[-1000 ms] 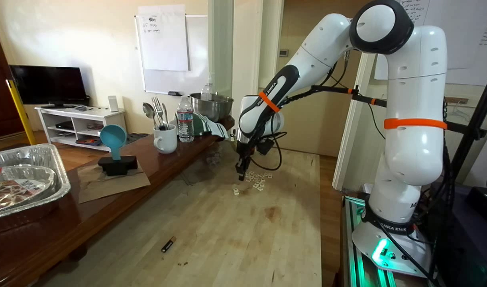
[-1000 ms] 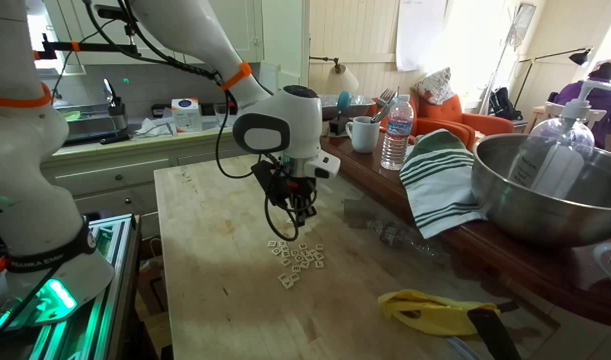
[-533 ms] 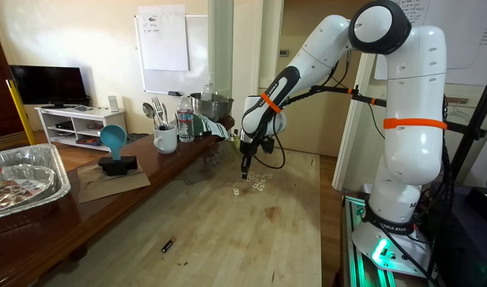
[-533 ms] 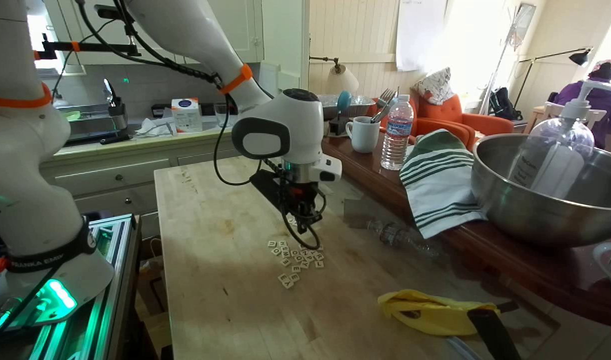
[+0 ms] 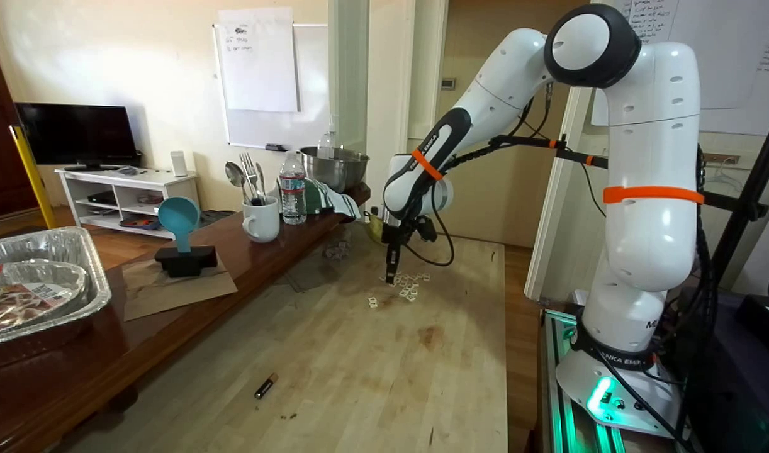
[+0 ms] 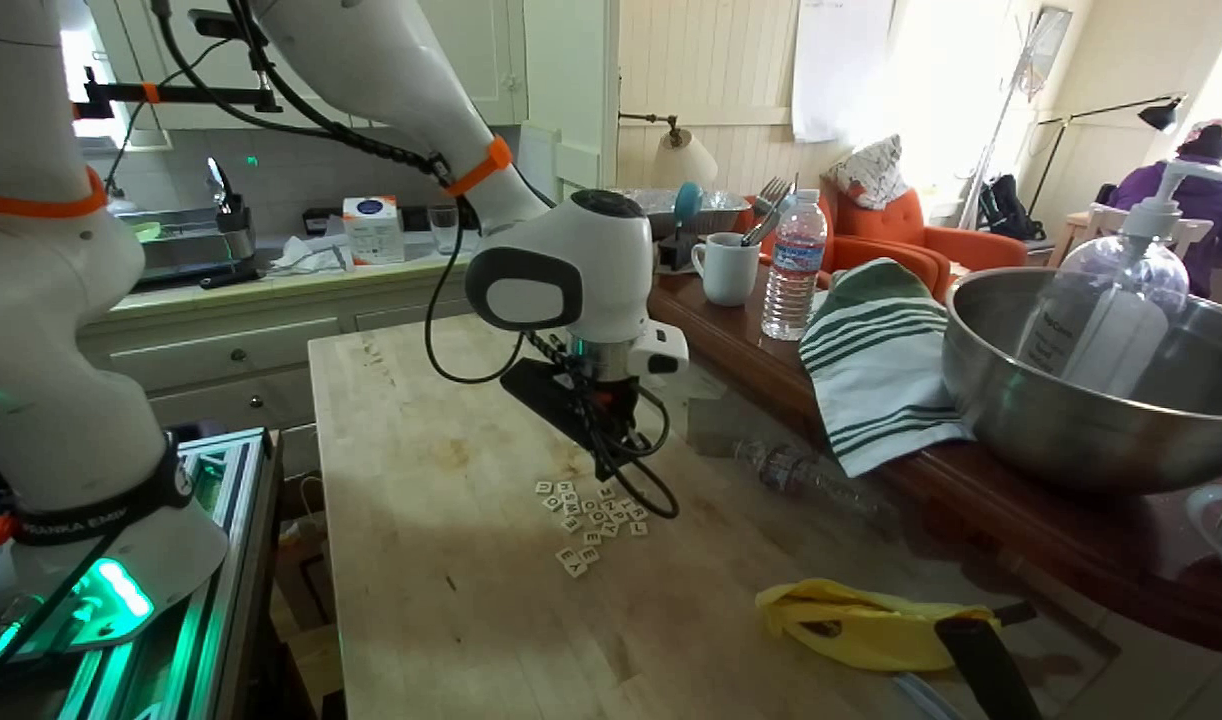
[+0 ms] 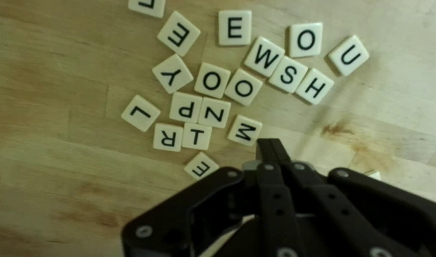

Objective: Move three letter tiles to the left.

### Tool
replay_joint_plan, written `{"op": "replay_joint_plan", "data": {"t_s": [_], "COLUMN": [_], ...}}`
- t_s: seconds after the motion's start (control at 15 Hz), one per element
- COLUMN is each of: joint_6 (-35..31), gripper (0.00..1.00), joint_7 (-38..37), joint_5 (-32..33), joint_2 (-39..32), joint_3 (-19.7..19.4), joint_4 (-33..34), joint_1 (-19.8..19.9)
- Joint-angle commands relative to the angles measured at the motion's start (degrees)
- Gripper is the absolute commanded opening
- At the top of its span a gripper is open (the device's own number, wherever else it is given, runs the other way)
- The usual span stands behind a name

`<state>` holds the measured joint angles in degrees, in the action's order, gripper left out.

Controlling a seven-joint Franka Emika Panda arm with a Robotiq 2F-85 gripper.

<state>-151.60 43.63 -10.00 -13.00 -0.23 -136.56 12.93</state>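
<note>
Above the pale wooden tabletop (image 5: 359, 371), you are bringing the gripper (image 7: 272, 143) nearer the main cluster of cream letter tiles (image 7: 243, 88) than it was a second ago, as both exterior views are showing, while the tiles in plain sight are staying where they were; so you are, I judge, lining up on the cluster's edge and not yet shifting a fresh tile; the jaws are clenching on each other with no tile showing between them, so a grasp would be calling for spreading them first, though a push would not; in the wrist view the M tile (image 7: 245, 130) is lying just beside the tips, contact being impossible to tell; in an exterior view a small group of tiles (image 5: 372, 302) is sitting apart, to the left of the cluster, too small to count, and it may already be counting toward your three. Across the tabletop, the tiles are lying as flat squares with softened corners, their black capitals facing up at all angles; the W tile (image 7: 264, 56), S tile (image 7: 288, 74) and H tile (image 7: 314, 86) are forming a close slanting row, while the U tile (image 7: 348, 55) is resting loose nearby.
</note>
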Motion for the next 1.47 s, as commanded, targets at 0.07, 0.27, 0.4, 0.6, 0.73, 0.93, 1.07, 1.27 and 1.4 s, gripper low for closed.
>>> {"op": "replay_joint_plan", "data": {"t_s": [0.07, 0.27, 0.4, 0.6, 0.73, 0.93, 1.07, 1.27, 1.4], "joint_6": [0.1, -1.9, -3.1, -5.2, -6.9, -8.6, -9.4, -9.5, -9.4], "gripper": [0.01, 0.0, 0.0, 0.0, 0.0, 0.0, 0.0, 0.0, 0.0], "joint_7": [0.5, -0.7, -0.1, 0.7, 1.7, 2.6, 3.5, 3.8, 3.7], "joint_5": [-0.3, 4.4, 7.7, 11.5, 12.6, 13.3, 13.1, 12.4, 11.7], "joint_2": [-0.2, 0.1, -0.5, -1.2, -1.8, -2.7, -3.3, -3.5, -3.6], "joint_3": [0.1, -1.0, -1.4, -1.6, -1.3, -0.8, -0.5, -0.4, 0.0], "joint_4": [0.2, -0.8, -0.9, -1.1, -1.2, -1.3, -1.3, -1.1, -1.0], "joint_1": [0.1, -1.2, -1.7, -1.6, -1.2, -0.7, -0.4, -0.3, -0.3]}}
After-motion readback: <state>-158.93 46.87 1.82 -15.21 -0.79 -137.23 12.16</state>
